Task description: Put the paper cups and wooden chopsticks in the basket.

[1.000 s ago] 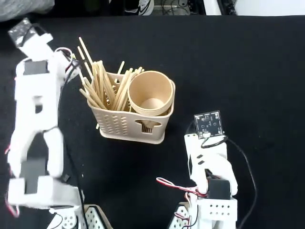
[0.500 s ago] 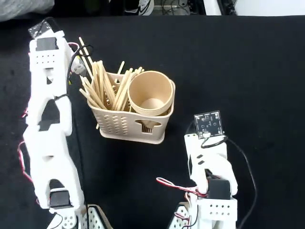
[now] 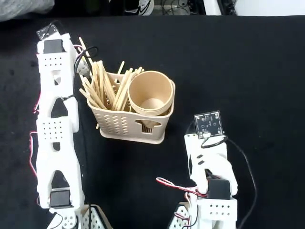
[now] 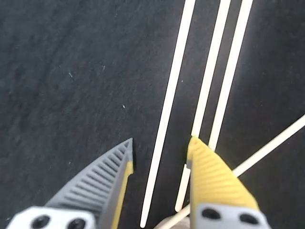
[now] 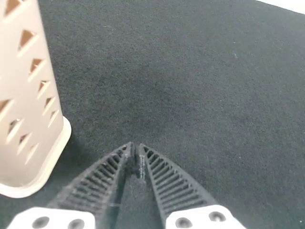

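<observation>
On my high view, the left arm (image 3: pixel 55 129) at nine o'clock is a chain of white printed shells. It is dotted with grids of small holes, with black servo blocks and a thin red cable (image 3: pixel 31 152) along its edge. The right arm (image 3: pixel 209 171), toward five o'clock, is white too, with a square black circuit board (image 3: pixel 209 124) and looping red-and-white wires (image 3: pixel 174 186). My left pincer (image 4: pixel 161 141) has one grey ribbed finger edged in yellow and one yellow finger. The right pincer (image 5: pixel 135 145) has dark ribbed fingers on a white base with screw holes.

no readable text, labels or numbers anywhere
</observation>
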{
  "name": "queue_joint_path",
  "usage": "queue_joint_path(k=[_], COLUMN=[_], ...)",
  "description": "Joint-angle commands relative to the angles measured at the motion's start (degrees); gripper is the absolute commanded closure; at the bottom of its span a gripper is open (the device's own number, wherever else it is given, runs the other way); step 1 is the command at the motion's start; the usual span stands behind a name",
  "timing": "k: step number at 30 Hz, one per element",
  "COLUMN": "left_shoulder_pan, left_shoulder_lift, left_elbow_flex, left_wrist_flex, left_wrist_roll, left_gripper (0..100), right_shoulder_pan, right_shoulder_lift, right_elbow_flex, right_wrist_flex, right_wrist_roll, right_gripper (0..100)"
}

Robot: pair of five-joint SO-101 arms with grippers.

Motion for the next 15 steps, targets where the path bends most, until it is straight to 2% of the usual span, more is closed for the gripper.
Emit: queue_joint_path(k=[1,13,15], left_shoulder_pan=[0.04,0.22,-0.48], left_shoulder_lift=[0.44,7.38,7.47], left_elbow_flex=[-3.38,-3.65,-3.38], left_wrist_flex=[0.09,-3.16,-4.22], left_wrist_roll=[-0.62,-0.53,-0.53], left_gripper=[81,82,86], right_shoulder_pan=[0.70,0.70,0.70], right_shoulder_lift=[-3.21,-3.21,-3.21], right_elbow_flex=[-0.40,-0.40,-0.40], right_wrist_flex=[0.18,0.26,0.26], right_wrist_roll=[0.09,0.09,0.09], right_gripper=[98.7,98.7,98.7])
